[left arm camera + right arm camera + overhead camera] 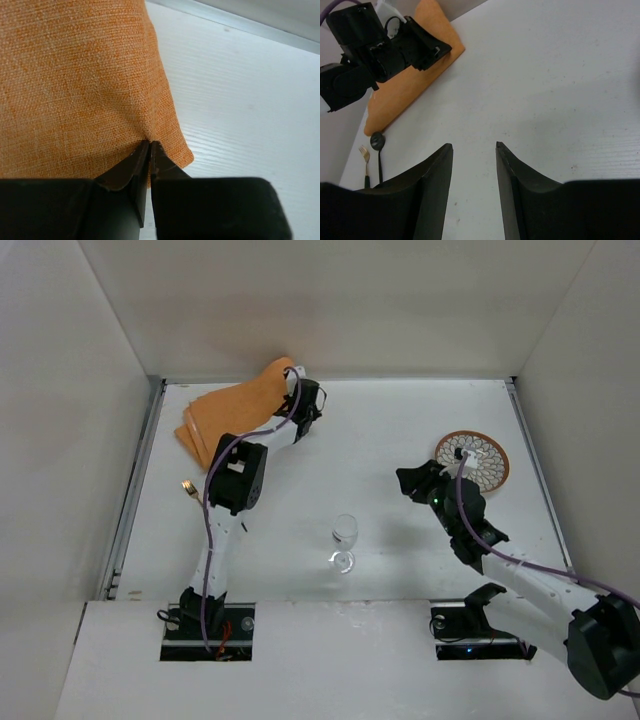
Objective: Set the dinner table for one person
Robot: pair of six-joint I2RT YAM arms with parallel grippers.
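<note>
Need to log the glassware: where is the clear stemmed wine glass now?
Top view: the clear stemmed wine glass stands upright on the white table, alone near the front edge, about midway across.

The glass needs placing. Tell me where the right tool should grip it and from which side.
I'd take the wine glass by its thin stem, coming in level from its right. It stands upright, nothing near it, and the open right tool is on that side.

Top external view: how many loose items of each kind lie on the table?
orange placemat: 1
fork: 1
wine glass: 1
plate: 1
Total on the dinner table: 4
</note>
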